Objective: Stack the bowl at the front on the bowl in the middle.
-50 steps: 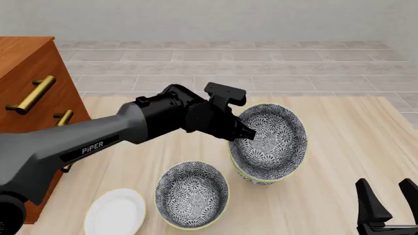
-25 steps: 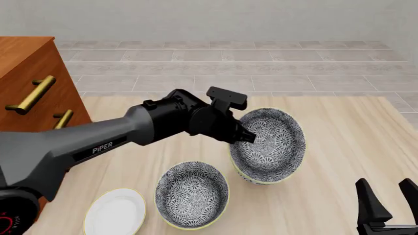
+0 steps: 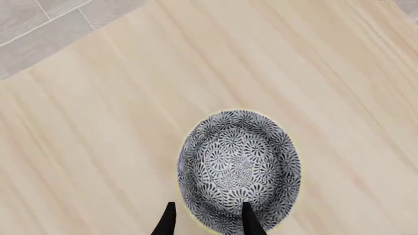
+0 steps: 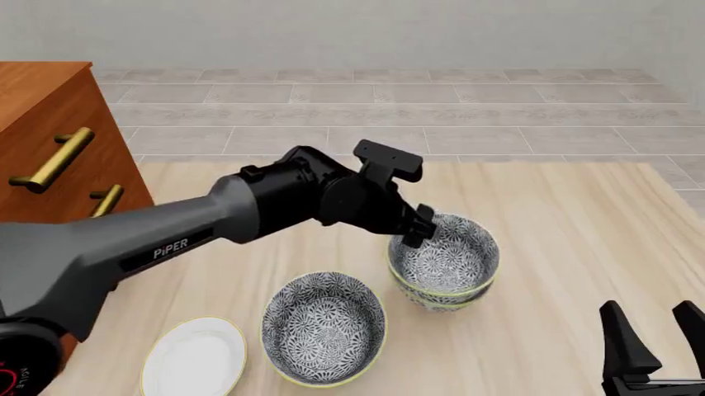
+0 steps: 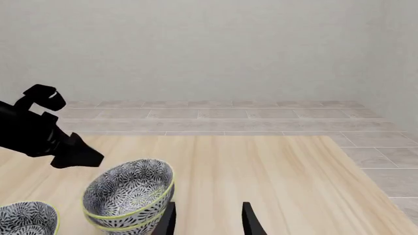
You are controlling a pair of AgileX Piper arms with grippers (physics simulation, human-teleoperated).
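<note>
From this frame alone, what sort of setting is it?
Likely a simulated kitchen or dining area: a pale wooden table holding patterned bowls, a white plate, a wooden drawer cabinet, tiled floor.

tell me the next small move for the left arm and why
Probably lift the left gripper straight up and away. The top bowl already sits nested in the lower bowl, and the fingers straddle its rim, seemingly open.

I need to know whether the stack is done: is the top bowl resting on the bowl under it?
Touching. In the right wrist view the top bowl sits nested in the lower bowl, their yellow rims close together with no gap.
</note>
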